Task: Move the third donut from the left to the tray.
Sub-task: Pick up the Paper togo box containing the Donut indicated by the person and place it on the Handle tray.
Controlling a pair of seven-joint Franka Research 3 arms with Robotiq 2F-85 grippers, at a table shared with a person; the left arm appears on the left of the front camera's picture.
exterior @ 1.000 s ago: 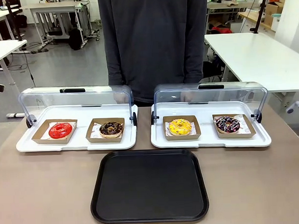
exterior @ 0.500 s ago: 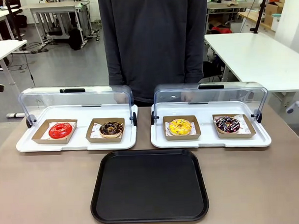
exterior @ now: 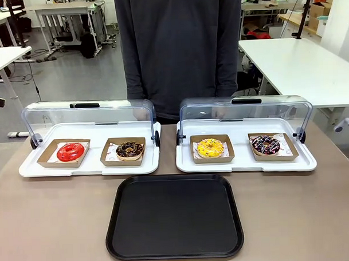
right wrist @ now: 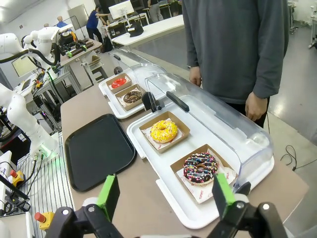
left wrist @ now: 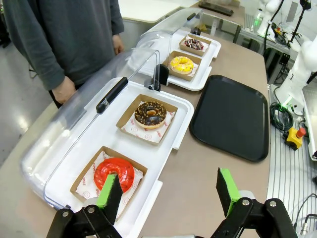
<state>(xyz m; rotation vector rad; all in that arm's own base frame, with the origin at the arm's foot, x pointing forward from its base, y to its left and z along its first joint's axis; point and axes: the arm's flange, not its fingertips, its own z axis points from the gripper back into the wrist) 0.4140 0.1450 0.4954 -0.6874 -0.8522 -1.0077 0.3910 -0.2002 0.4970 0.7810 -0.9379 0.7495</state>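
Nothing has moved: the yellow donut (exterior: 210, 147) sits in its holder just behind the black tray (exterior: 174, 216). The left pincer (left wrist: 168, 191) and right pincer (right wrist: 166, 196) stay spread and empty, so the move looks unstarted.

Four donuts (exterior: 210, 147); two white trays (exterior: 95, 156); one black tray (exterior: 174, 216).

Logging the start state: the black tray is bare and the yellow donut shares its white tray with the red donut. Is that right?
Not quite. The front view shows the yellow donut sharing its white tray with a chocolate-iced sprinkled donut. The red donut lies in the other white tray. The black tray is bare, as you say.
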